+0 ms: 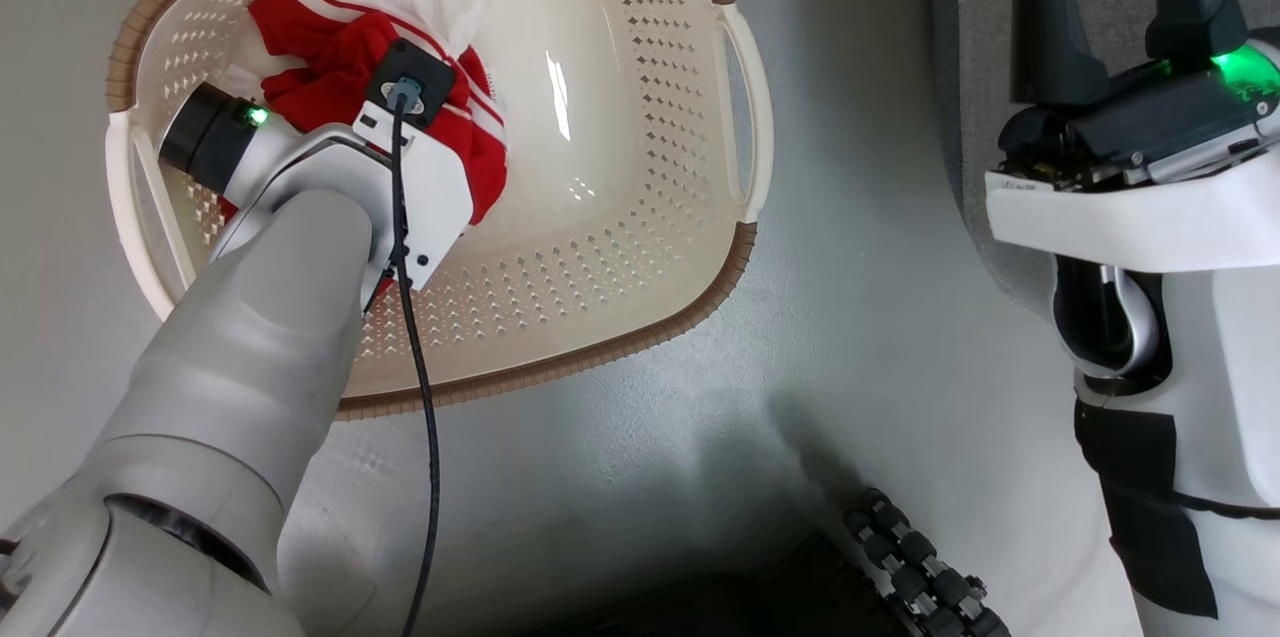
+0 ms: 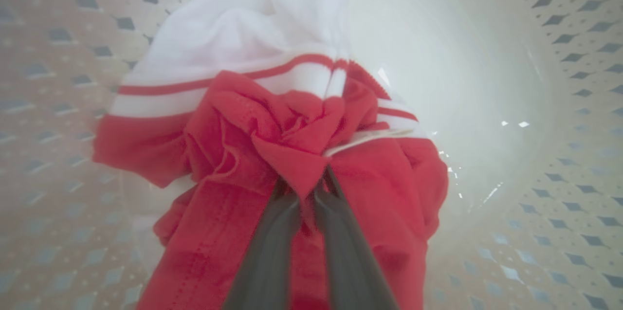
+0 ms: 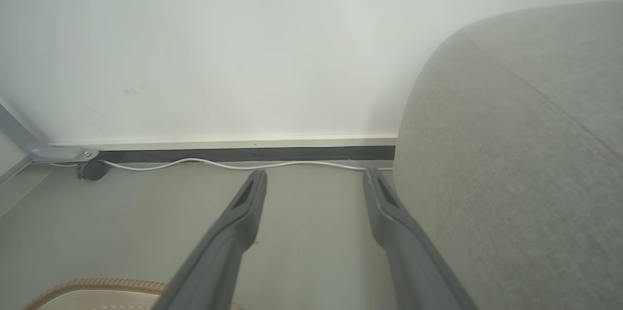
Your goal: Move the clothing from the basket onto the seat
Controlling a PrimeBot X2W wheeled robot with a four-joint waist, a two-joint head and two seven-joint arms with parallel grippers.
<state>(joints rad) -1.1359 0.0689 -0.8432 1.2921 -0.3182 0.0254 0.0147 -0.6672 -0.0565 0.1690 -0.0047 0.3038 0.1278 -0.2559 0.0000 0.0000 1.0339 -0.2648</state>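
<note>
The cream-white basket [image 1: 640,247] with its brown rim stands on the floor at upper left of the head view. Red clothing [image 1: 320,67] with white stripes lies bunched in its left half. My left arm reaches down into the basket, and in the left wrist view my left gripper [image 2: 306,188] is shut on a fold of the clothing [image 2: 272,144]. White fabric [image 2: 253,23] lies behind the red. The basket's wall [image 2: 559,81] surrounds it. My right gripper [image 3: 316,176] hangs open and empty beside the grey seat [image 3: 516,154], also at the head view's right edge as seat [image 1: 975,67].
A wall with a skirting board and a white cable [image 3: 233,165] runs behind the seat. A metal leg with a castor [image 3: 90,170] stands at left. The basket's rim [image 3: 97,284] shows below my right gripper. My dark base [image 1: 900,567] is at the bottom.
</note>
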